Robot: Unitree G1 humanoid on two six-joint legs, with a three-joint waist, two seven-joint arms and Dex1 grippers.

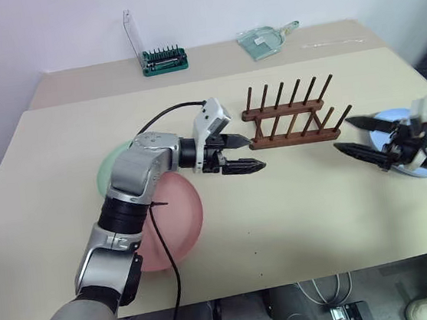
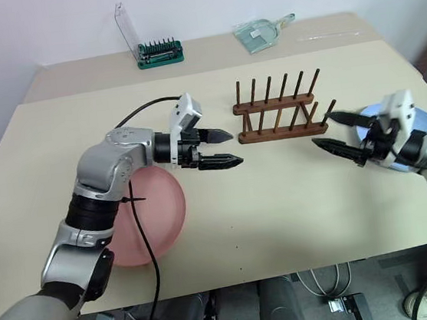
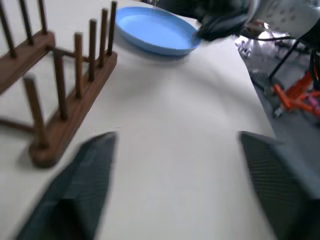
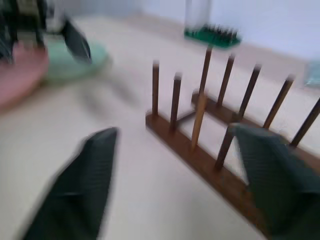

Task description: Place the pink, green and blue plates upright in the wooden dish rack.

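Observation:
The wooden dish rack (image 1: 290, 120) stands empty at the table's middle back, pegs up. The pink plate (image 1: 178, 222) lies flat at the front left, under my left forearm. The green plate (image 1: 110, 168) lies flat behind it, mostly hidden by the arm. At the right edge the blue plate (image 1: 394, 118) lies flat beneath my right gripper. My left gripper (image 1: 257, 152) hovers open and empty just left of the rack, pointing right. My right gripper (image 1: 342, 134) hovers open and empty just right of the rack, pointing left. The left wrist view shows the rack (image 3: 55, 90) and blue plate (image 3: 152, 30).
A green bit holder (image 1: 162, 58) with a clear lid stands at the back of the table. A clear plastic scoop (image 1: 265, 40) lies at the back right. The table's right edge runs close to the blue plate.

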